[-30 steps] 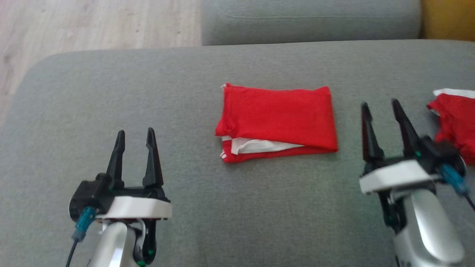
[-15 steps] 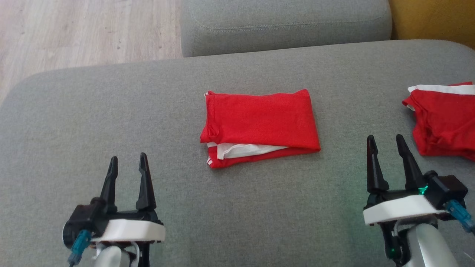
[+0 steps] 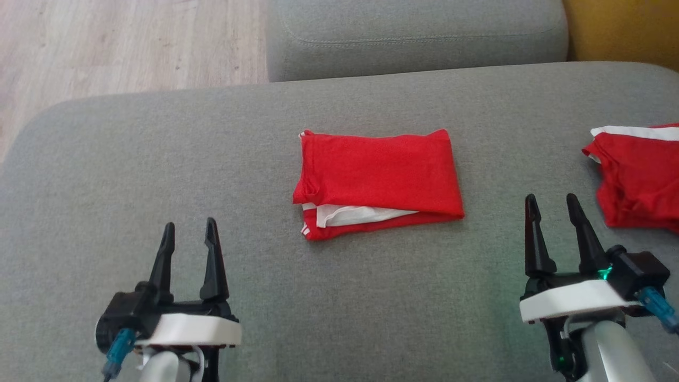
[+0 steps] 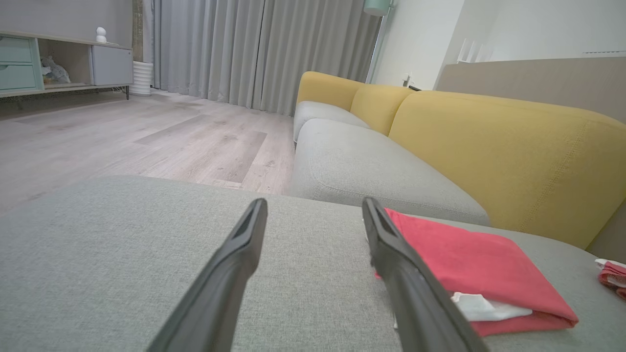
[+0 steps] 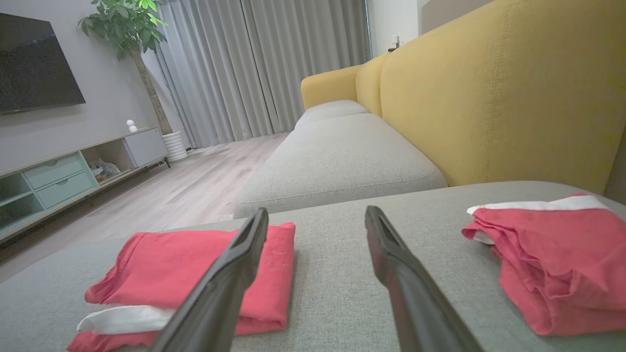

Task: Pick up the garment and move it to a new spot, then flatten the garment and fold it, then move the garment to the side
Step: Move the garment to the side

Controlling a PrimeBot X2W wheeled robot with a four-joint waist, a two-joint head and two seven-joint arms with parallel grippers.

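Observation:
A red garment [image 3: 376, 183] with white trim lies folded into a flat rectangle in the middle of the grey sofa seat [image 3: 339, 297]. My left gripper [image 3: 190, 224] hovers open at the lower left, well apart from the garment. At the lower right my right gripper [image 3: 550, 197] is also open and holds nothing. In the left wrist view the left gripper [image 4: 314, 201] points past the garment [image 4: 464, 264], which lies to its right. In the right wrist view the right gripper [image 5: 317, 210] points between the folded garment [image 5: 186, 269] and a second red one [image 5: 552, 254].
A second red garment [image 3: 636, 180] with white trim lies loosely bunched at the seat's right edge. Another grey cushion [image 3: 414, 37] adjoins at the back, with the yellow backrest [image 3: 620, 26] on the right. Wooden floor [image 3: 106, 42] lies beyond the seat's left edge.
The head camera has shifted. Relative to the folded garment, both grippers have drawn back toward the seat's near edge, the right one more. Both stay open and the garments lie unchanged.

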